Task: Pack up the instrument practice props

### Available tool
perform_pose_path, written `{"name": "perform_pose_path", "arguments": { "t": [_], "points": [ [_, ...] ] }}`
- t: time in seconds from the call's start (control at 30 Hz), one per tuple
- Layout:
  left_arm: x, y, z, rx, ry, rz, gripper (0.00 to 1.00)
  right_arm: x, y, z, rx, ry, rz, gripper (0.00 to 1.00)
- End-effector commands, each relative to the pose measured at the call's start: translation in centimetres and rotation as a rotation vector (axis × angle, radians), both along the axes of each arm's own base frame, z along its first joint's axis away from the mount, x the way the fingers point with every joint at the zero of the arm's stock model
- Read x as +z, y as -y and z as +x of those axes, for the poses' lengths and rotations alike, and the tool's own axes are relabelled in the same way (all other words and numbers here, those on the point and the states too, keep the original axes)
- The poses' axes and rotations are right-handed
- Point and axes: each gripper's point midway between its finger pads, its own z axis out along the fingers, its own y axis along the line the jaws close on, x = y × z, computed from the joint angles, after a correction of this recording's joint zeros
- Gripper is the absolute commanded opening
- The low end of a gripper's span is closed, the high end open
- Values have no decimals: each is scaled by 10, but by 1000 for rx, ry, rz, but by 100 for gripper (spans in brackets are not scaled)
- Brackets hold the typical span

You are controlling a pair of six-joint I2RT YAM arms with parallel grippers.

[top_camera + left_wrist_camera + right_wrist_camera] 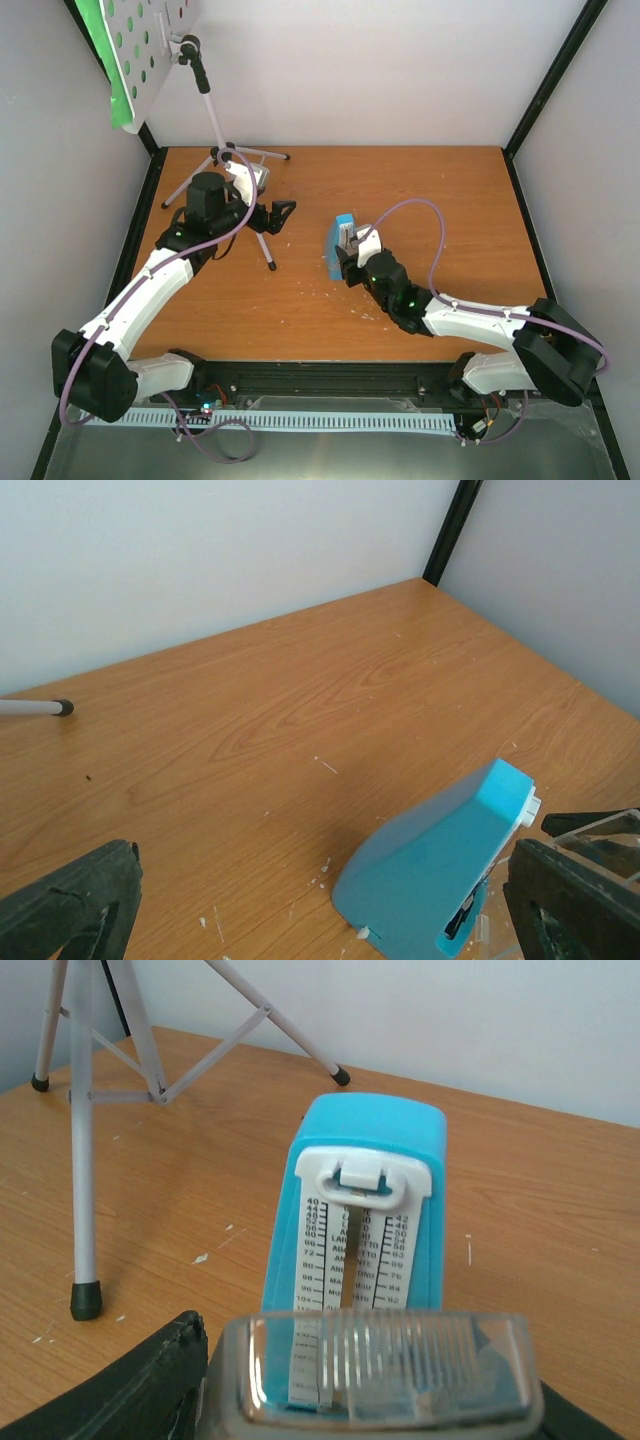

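TOP: left gripper spread wide, music stand leg just beside its fingers; right gripper clamped on blue metronome's clear cover | LEFT WRIST: metronome ahead (nearer the right finger) | RIGHT WRIST: metronome's scale face between fingers, stand legs beyond, leftward

Tray and green page get cropped above the table's far-left corner, metronome's base hides behind a clear cover.

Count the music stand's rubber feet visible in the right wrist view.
3: near foot left of the metronome; far-left foot at back left; far-right foot behind the metronome. None seems hidden.
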Motion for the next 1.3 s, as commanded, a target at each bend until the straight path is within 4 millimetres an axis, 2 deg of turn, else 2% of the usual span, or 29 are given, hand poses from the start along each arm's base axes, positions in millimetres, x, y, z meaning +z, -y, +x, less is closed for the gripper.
{"name": "perform_pose_path", "arguments": {
  "t": [0.0,0.67,1.03,1.27],
  "points": [
    [7,-4,3,22,20,11,99,25,-3,14,-41,73,24,52],
    [4,-5,5,33,15,15,99,3,6,24,-88,51,-27,51],
    [-5,-8,10,50,-2,38,99,-4,2,23,-51,92,-58,51],
    [-9,-7,12,53,-10,45,99,-17,4,23,-55,89,-87,51]
  ]
}}
